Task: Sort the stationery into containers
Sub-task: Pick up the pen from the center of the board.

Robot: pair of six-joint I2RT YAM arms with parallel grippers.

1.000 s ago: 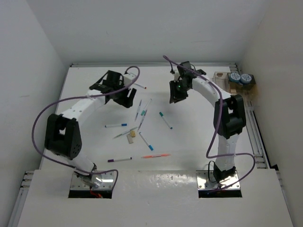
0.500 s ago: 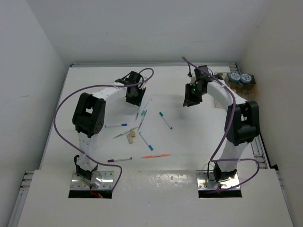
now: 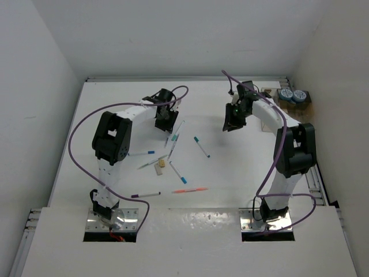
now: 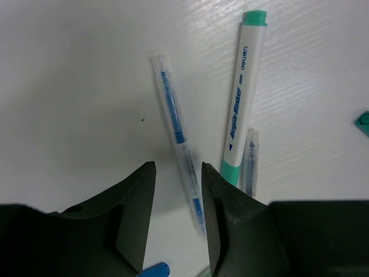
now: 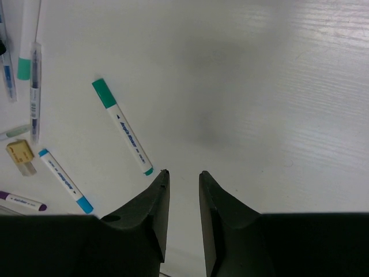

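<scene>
1. While two blue-grey rolls (image 3: pixel 292 95) already sit in the tan box (image 3: pixel 294 105) at the far right corner, roughly ten pens (image 3: pixel 201 147) lie loose mid-table, so it's mostly undone (clear box (image 3: pixel 268 92) looks empty, hard to tell).
2. Left wrist: left gripper (image 4: pixel 177 173) is spread, straddling a clear blue pen (image 4: pixel 173 115) without squeezing it. A teal-capped marker (image 4: pixel 245 86) lies just beside, crowding the grab.
3. Right wrist: right gripper (image 5: pixel 183 176) has its jaws slightly apart and empty, near a teal marker (image 5: pixel 124 128). A tan eraser (image 5: pixel 20 151) sits further off.
</scene>
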